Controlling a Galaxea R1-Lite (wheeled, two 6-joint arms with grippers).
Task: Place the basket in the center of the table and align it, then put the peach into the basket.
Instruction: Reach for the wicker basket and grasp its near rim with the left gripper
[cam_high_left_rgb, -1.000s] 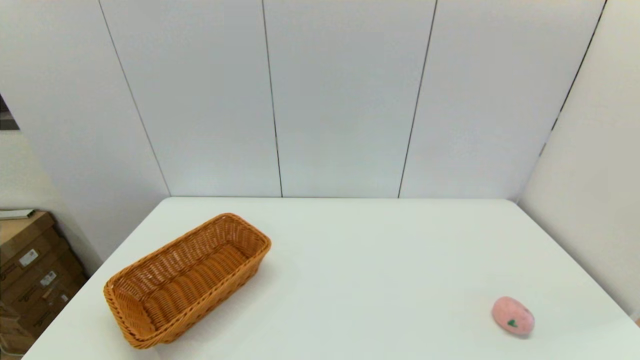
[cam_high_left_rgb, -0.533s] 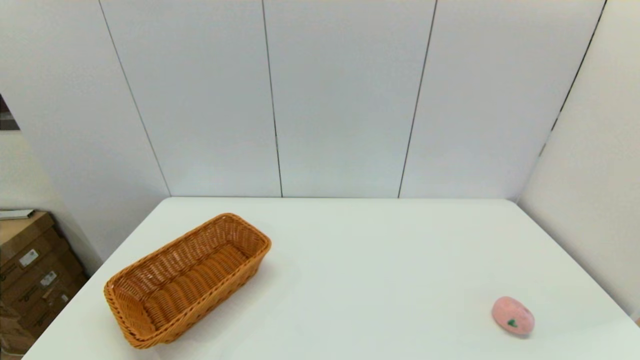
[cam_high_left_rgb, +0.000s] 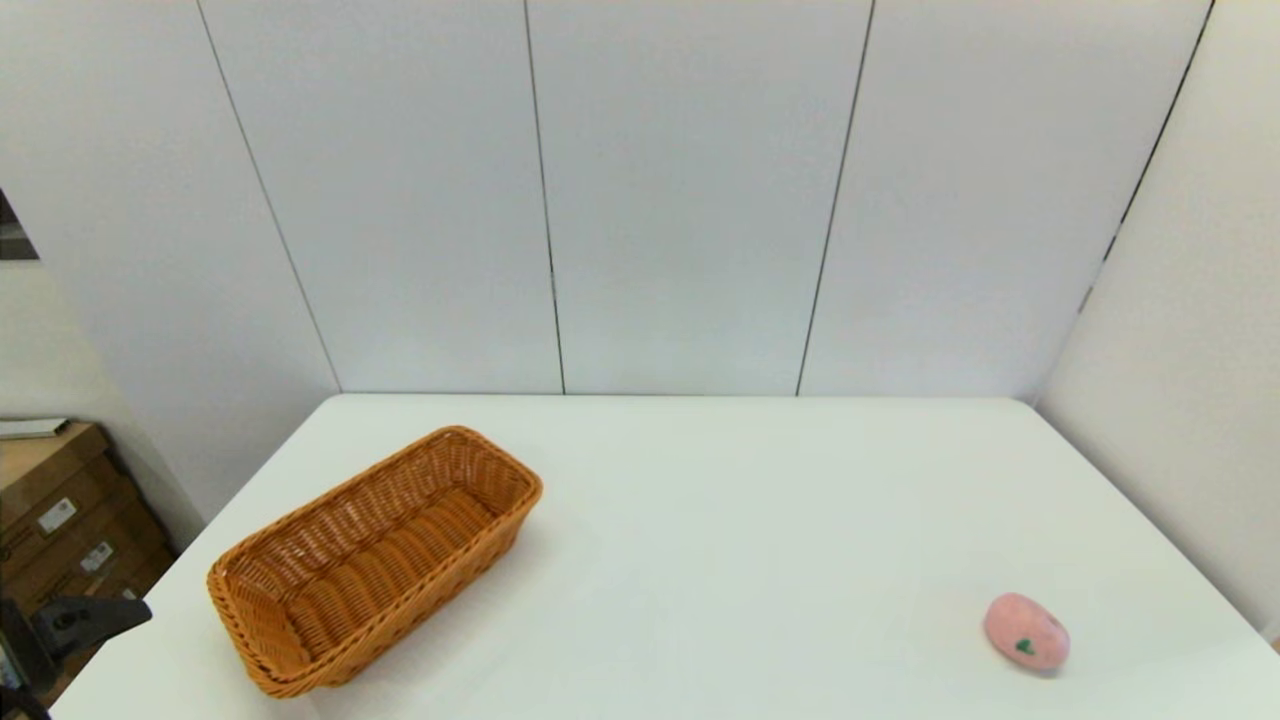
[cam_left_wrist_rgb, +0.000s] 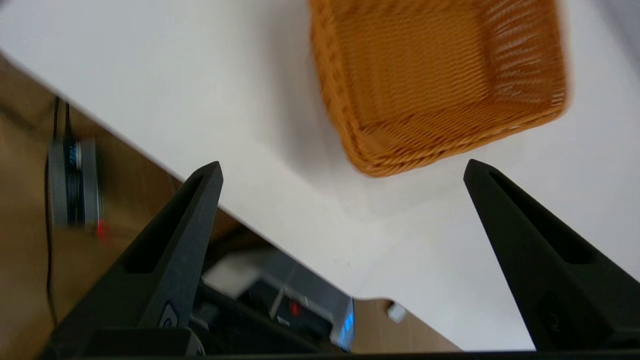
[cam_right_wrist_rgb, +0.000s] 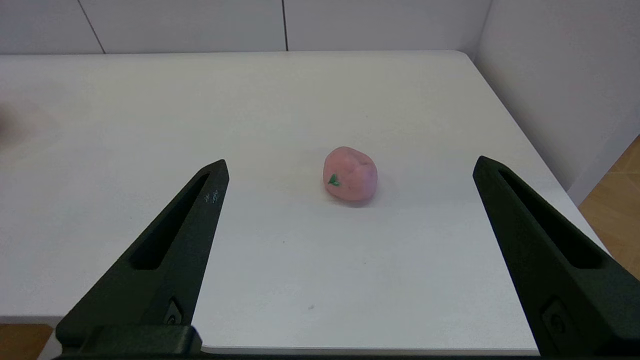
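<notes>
The basket (cam_high_left_rgb: 375, 560) sits at about 8 o'clock on the worktop (cam_high_left_rgb: 740, 540), well off centre and skewed — long axis running from near-left up toward 1 o'clock. It's empty. The peach (cam_high_left_rgb: 1026, 632) lies on the bare top at roughly 4 o'clock, near the right front corner, well apart from the basket.

Left claw (cam_left_wrist_rgb: 342, 170) is just off the worktop's left front edge, fingers wide apart and holding nothing; its wrist view shows the basket's near short end ahead, w/ the worktop edge passing under the fingers. In the head view only a dark bit of that arm shows at the lower left corner. Right claw (cam_right_wrist_rgb: 350, 167) hangs at the front edge on the right side, also spread wide and empty, peach framed between the fingers but some way ahead.

Step in hand, by my read: left arm approaching the basket for the move to centre. To do it well, bring one finger inside the near end wall and one outside, pinch the braided rim, not the flared side. Wicker is light and probably slides easily, so drag low or lift only a little, and rotate during the move so the long sides end up square to the worktop edges. Peach can wait — right arm looks pre-positioned for it.
</notes>
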